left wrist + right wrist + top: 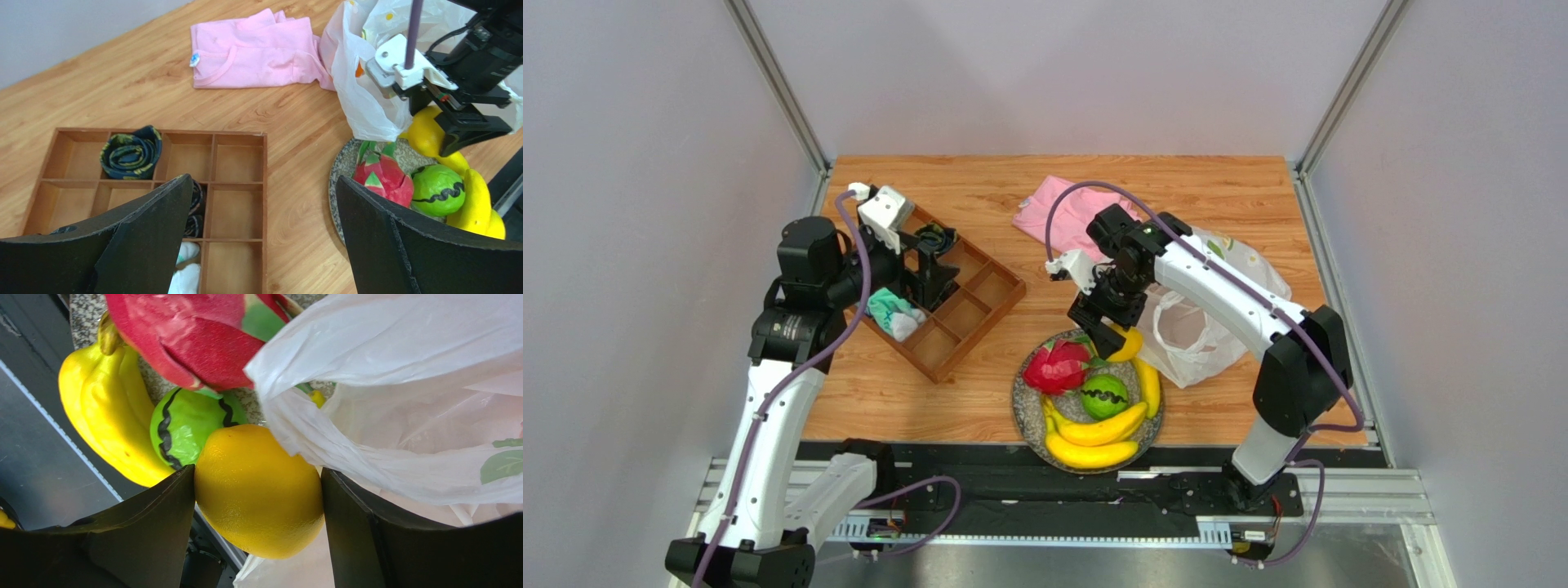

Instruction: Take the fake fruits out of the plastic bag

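Right tool [256, 478] gripping lemon [258, 499], unclear from overhead

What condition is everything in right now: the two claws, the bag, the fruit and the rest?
left gripper: open, empty, above the wooden tray.
right gripper: closed on the lemon.
lemon: held, at the plastic bag's mouth.
plastic bag: lying open, crumpled.
dragon fruit, green fruit, bananas: resting on the plate.
pink cloth: lying on the table, loosely folded.
wooden tray: some compartments hold rolled cloth.
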Robot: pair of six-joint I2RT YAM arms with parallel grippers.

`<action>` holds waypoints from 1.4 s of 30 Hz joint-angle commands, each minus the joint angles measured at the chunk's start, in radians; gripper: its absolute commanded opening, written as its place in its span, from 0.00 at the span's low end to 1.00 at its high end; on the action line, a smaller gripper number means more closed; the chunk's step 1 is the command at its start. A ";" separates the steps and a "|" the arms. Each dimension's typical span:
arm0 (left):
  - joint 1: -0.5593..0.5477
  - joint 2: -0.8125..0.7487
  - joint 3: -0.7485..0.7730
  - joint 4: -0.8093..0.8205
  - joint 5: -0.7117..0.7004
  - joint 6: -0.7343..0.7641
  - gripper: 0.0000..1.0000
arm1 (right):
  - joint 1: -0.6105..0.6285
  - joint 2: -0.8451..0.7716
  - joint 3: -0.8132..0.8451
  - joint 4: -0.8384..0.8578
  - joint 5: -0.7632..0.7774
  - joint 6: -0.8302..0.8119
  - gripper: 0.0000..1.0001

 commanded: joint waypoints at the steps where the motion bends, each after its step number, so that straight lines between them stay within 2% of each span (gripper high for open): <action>1: 0.015 0.001 -0.023 0.037 0.077 -0.051 0.95 | -0.002 0.045 0.002 0.068 0.018 0.014 0.54; 5: 0.016 0.010 -0.034 0.037 0.080 -0.050 0.94 | -0.002 0.076 -0.016 0.094 -0.028 0.042 0.55; 7: 0.018 0.014 -0.032 0.037 0.086 -0.044 0.94 | 0.001 0.095 -0.025 0.116 -0.023 0.057 0.60; 8: 0.021 0.016 -0.031 0.038 0.088 -0.043 0.94 | -0.001 0.113 -0.021 0.114 -0.016 0.059 0.66; 12: 0.024 0.027 -0.029 0.046 0.089 -0.042 0.94 | 0.001 0.153 0.005 0.084 -0.011 0.056 0.81; 13: 0.024 0.031 -0.032 0.047 0.091 -0.042 0.94 | 0.001 0.151 0.001 0.079 -0.011 0.062 0.97; 14: 0.024 0.031 -0.031 0.052 0.095 -0.043 0.94 | 0.001 0.147 0.001 0.078 -0.013 0.066 1.00; 24: 0.021 0.093 -0.016 0.110 0.137 -0.076 0.94 | 0.001 -0.061 0.090 -0.002 -0.023 0.065 1.00; 29: -0.054 0.155 0.063 0.106 0.134 -0.040 0.94 | -0.071 -0.142 0.175 0.030 0.111 0.100 1.00; 32: -0.141 0.211 0.109 0.095 0.135 0.002 0.96 | -0.201 -0.160 0.171 0.032 0.142 0.175 1.00; 33: -0.204 0.241 0.119 0.084 0.129 0.027 0.97 | -0.276 -0.162 0.144 0.030 0.138 0.209 1.00; 34: -0.239 0.257 0.129 0.060 0.105 0.054 0.97 | -0.313 -0.162 0.124 0.027 0.072 0.211 1.00; 36: -0.345 0.310 0.159 0.038 0.073 0.133 0.98 | -0.393 -0.154 0.081 0.001 0.041 0.207 0.98; 37: -0.374 0.330 0.179 0.024 0.060 0.159 0.98 | -0.412 -0.160 0.065 0.002 0.014 0.201 0.93; 40: -0.500 0.438 0.246 -0.017 -0.016 0.193 0.98 | -0.436 -0.209 0.023 0.012 -0.032 0.175 0.85; 42: -0.581 0.516 0.271 -0.022 -0.047 0.228 0.98 | -0.436 -0.256 0.001 0.028 -0.065 0.169 0.83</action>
